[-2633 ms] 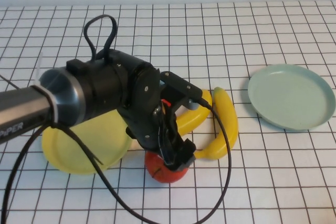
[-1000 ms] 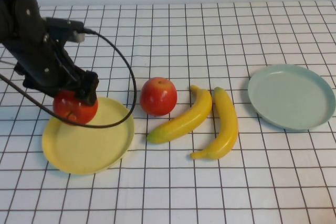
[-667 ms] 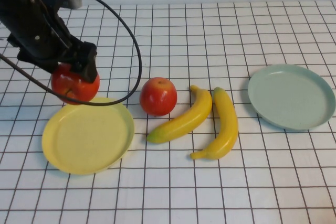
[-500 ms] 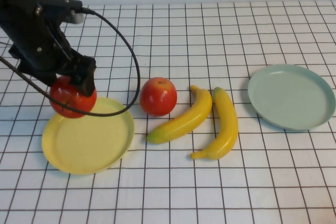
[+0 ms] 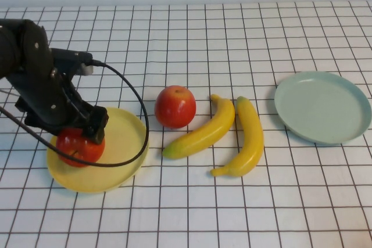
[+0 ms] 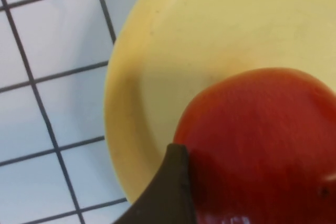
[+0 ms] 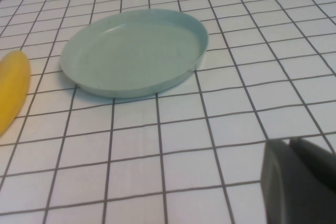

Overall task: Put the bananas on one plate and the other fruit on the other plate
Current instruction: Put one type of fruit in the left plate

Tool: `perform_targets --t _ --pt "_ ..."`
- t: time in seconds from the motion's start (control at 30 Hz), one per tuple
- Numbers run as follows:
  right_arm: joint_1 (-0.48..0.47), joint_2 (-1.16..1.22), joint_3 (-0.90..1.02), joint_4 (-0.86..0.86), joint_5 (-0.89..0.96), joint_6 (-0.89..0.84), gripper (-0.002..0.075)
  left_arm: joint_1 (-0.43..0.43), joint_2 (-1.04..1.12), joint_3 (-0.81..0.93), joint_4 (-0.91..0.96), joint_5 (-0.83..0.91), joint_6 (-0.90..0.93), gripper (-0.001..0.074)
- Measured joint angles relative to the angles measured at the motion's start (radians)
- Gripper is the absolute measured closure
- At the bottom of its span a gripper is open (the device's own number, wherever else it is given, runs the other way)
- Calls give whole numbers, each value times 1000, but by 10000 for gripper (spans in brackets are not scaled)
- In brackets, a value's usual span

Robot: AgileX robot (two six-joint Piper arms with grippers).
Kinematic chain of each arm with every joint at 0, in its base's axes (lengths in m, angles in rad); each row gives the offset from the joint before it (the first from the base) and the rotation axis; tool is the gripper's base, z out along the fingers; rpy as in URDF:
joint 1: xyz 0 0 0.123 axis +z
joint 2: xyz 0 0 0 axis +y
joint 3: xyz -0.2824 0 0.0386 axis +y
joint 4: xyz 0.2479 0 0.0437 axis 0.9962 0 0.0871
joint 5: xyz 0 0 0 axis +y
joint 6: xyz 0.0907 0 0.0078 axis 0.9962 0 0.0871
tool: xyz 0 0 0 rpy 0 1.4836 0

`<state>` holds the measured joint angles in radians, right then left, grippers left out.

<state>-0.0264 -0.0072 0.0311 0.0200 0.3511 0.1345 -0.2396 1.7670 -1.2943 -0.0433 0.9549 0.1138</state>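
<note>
The left gripper [image 5: 78, 140] is sitting low over the yellow plate [image 5: 125, 137], its jaws wrapped around a red apple [image 5: 78, 149] as wide as they go. The apple is lying on the plate's near-left part, and in the left wrist view the red skin [image 6: 262, 145] is pressing right against a dark finger [image 6: 168, 192] with the plate's floor directly beneath. Whether the apple's weight is already resting on the plate or hanging in the grip, I cannot tell.

The second apple [image 5: 175, 106] is standing on the table just beside the yellow plate's right rim, on the side away from the gripper. Beyond it the two bananas [image 5: 232, 135] are lying side by side, their long axes running roughly from near to far, the nearer one [image 5: 200, 132] slanting toward the plate. The blue-green plate [image 5: 322, 107] is lying empty, well apart from the yellow plate, past the bananas.

The right gripper [image 7: 296, 182] is showing only in its own wrist view, jaws together on nothing, parked near the blue-green plate [image 7: 131, 51]. Judging by this, the left arm is nearer the second apple, while the right arm is nearer the bananas.
</note>
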Motion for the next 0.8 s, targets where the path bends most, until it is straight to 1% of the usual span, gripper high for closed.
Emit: perform_targets --t 0.1,0.23,0.43,0.63,0.73,0.8 --pt "0 0 0 0 0 0 742 -6 -46 70 -4 -80 -2 66" --pt "0 0 0 0 0 0 742 -42 -119 150 11 -162 -23 66" --pt "0 0 0 0 0 0 742 -93 -264 237 165 -288 -153 66" --pt "0 0 0 0 0 0 742 -100 -286 399 207 -427 -275 66" --pt "0 0 0 0 0 0 742 -100 -288 485 196 -500 -305 66" --pt "0 0 0 0 0 0 742 -101 -309 506 185 -533 -308 66"
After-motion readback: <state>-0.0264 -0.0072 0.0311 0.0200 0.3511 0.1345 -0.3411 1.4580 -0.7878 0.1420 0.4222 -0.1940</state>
